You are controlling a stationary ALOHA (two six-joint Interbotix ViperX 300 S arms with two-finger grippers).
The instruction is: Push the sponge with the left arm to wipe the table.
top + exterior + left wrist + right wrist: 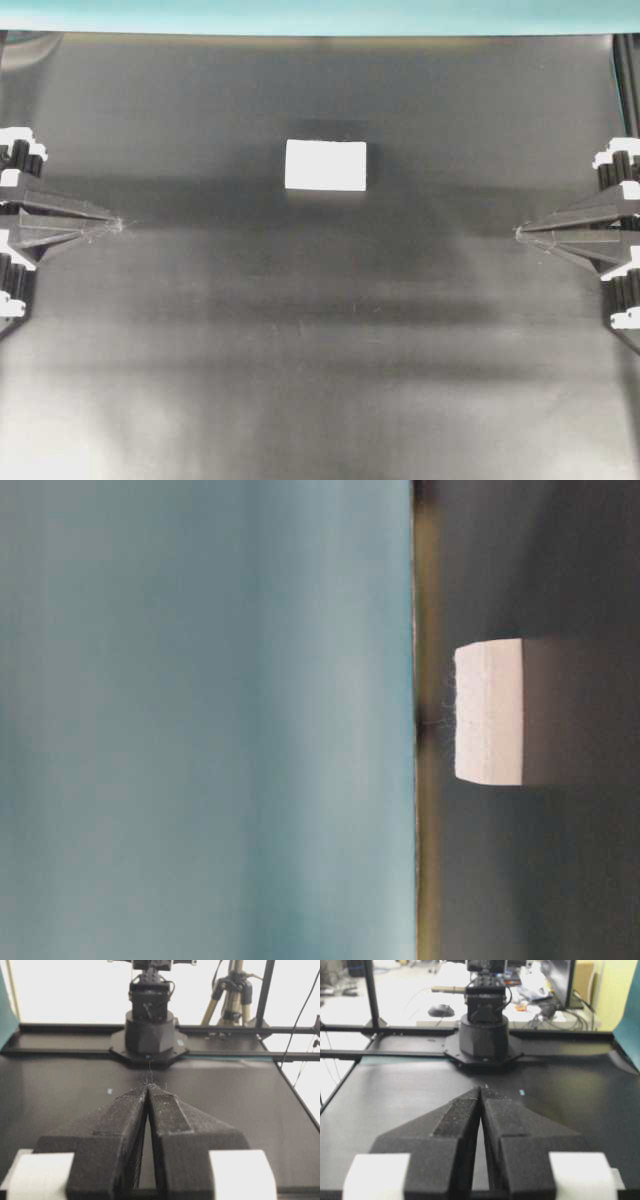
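Note:
The white sponge [326, 165] lies flat on the black table [320, 350], a little behind the middle; at table level the sponge [490, 712] shows as a bright block on the dark surface. My left gripper [120, 225] rests at the left edge, shut with its tips touching and nothing between them, well left of the sponge and slightly nearer the front. In its own view the left gripper [148, 1085] points across bare table; only a sliver of the sponge is in that view, at the lower left. My right gripper [518, 233] sits shut and empty at the right edge, and its tips [481, 1088] meet too.
A teal strip [320, 15] runs along the table's far edge. The base of the opposite arm stands at the table's end in each wrist view: one base [149, 1035] facing the left gripper, one base [484, 1035] facing the right. Tripod legs and frame bars stand beyond the table.

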